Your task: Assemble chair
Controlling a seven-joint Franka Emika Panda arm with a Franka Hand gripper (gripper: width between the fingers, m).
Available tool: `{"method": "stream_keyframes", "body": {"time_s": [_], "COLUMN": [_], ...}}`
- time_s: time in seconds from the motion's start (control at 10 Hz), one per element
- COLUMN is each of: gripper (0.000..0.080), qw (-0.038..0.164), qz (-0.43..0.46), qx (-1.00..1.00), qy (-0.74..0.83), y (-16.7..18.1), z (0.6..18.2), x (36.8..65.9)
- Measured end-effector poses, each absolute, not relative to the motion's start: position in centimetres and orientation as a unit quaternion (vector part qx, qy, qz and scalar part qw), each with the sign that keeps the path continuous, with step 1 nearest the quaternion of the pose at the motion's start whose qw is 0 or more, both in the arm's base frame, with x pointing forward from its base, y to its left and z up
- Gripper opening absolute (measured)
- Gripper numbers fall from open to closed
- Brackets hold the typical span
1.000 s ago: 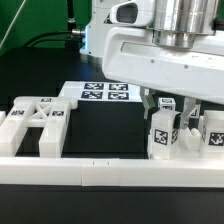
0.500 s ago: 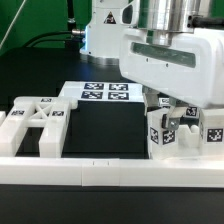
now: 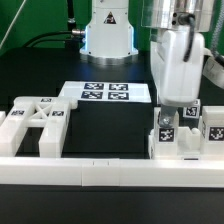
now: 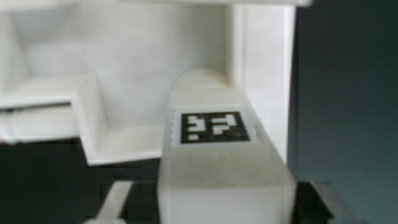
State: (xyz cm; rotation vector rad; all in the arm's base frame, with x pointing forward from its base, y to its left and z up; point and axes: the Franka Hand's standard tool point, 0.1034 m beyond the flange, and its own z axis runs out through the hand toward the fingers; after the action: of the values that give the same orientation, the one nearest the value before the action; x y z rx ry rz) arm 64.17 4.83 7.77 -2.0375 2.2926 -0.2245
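At the exterior view's left you see the X-braced frame [image 3: 33,124]. It lies flat on the black table [image 3: 100,130], just behind the long white rail [image 3: 100,171]. In the middle, farther back, the marker board [image 3: 105,93] lies flat.

At the exterior view's right the gripper [image 3: 172,104] hangs low over a group of tagged pegs [image 3: 212,128]. The nearest peg [image 3: 164,137] stands upright just under it. The fingers are pinching something.

In the wrist view a white part with one tag [image 4: 214,128] fills the middle. It is close to a white block [image 4: 107,100].
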Motion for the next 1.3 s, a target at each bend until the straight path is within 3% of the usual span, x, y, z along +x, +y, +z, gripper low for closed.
{"method": "stream_keyframes", "body": {"time_s": [0.6,0.7,0.8,0.9,1.0,1.3], "gripper": [0.0296,0.0378,0.0378,0.0525,0.0622,0.0648], "qw": [0.007,0.007,0.007,0.008,0.008,0.012], "qz": [-0.058,-0.058,-0.058,-0.058,-0.060,-0.062], "qx": [-0.541,-0.545,-0.555,-0.578,-0.596,-0.636], "qy": [0.839,0.836,0.830,0.814,0.801,0.769], "y": [4.0,4.0,3.9,3.7,3.6,4.3], "z": [7.4,7.4,7.5,7.7,7.8,8.5], "x": [62.6,62.6,62.6,62.7,62.9,63.2]}}
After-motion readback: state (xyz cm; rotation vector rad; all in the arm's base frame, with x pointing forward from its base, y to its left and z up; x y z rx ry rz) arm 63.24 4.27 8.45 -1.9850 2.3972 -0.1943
